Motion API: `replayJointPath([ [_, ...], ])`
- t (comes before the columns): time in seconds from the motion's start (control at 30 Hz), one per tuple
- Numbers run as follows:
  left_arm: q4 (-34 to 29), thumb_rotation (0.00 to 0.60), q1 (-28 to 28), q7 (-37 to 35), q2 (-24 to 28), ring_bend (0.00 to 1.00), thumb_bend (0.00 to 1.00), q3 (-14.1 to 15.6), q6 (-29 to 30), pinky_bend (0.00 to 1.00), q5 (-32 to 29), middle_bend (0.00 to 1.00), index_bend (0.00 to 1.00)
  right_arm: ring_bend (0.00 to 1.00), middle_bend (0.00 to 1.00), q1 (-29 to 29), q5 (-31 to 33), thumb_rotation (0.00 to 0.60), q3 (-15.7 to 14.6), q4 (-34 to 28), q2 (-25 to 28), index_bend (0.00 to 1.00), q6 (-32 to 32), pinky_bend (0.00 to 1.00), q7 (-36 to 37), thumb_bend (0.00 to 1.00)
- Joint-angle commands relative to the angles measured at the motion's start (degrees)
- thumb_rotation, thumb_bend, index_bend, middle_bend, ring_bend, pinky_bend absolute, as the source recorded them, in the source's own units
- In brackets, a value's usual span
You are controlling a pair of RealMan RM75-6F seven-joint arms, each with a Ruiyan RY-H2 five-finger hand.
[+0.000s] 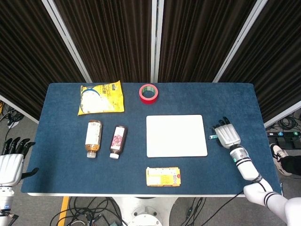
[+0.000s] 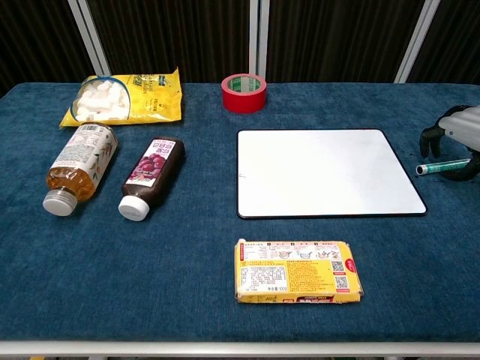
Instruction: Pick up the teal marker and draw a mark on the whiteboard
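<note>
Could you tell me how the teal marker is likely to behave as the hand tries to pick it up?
The teal marker is a slim round barrel lying flat, so it may roll if nudged. It looks rigid and light. The cloth-like table cover probably damps rolling, but the right hand has little height to grip.

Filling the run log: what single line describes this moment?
phase: reach | right robot hand: over teal marker, grasp unclear | left robot hand: idle off table edge | whiteboard: unmarked
</note>
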Motion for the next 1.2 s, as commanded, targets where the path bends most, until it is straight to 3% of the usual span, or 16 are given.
replayJointPath([
  [0.03, -0.19, 0.6, -0.02, 0.16, 0.06, 0.05, 0.09, -0.07, -0.07, 0.0, -0.15, 0.13, 0.22, 0.21, 0.43, 0.68, -0.49, 0.6, -0.72, 2.4, -1.69, 0.45, -0.22, 0.1, 1.8, 0.22],
  [0.67, 0.44, 0.6, 0.0, -0.39, -0.2, 0.05, 0.09, -0.09, -0.37, 0.0, -0.42, 0.13, 0.22, 0.25, 0.48, 1.59, -0.56, 0.6, -1.84, 5.71, -3.2, 0.49, -0.12, 0.1, 3.1, 0.31],
  [0.87, 0.55, 0.6, -0.04, -0.42, -0.28, 0.05, 0.09, -0.13, -0.55, 0.0, -0.6, 0.13, 0.22, 0.3, 0.53, 1.7, -0.67, 0.6, -1.97, 5.59, -3.12, 0.56, 0.54, 0.11, 2.99, 0.35],
  [0.97, 0.63, 0.6, 0.07, -0.65, -0.22, 0.05, 0.09, -0.05, -0.54, 0.0, -0.64, 0.13, 0.22, 0.33, 0.56, 1.51, -1.64, 0.6, -1.83, 2.73, -1.45, 0.6, 3.5, 0.13, 4.46, 0.38],
  [1.2, 0.63, 0.6, 0.15, -1.46, -0.09, 0.05, 0.09, 0.02, -0.27, 0.0, -0.08, 0.13, 0.22, 0.36, 0.59, 2.04, -4.26, 0.6, 0.08, -18.95, 9.43, 0.63, 9.7, 0.17, 19.62, 0.4],
])
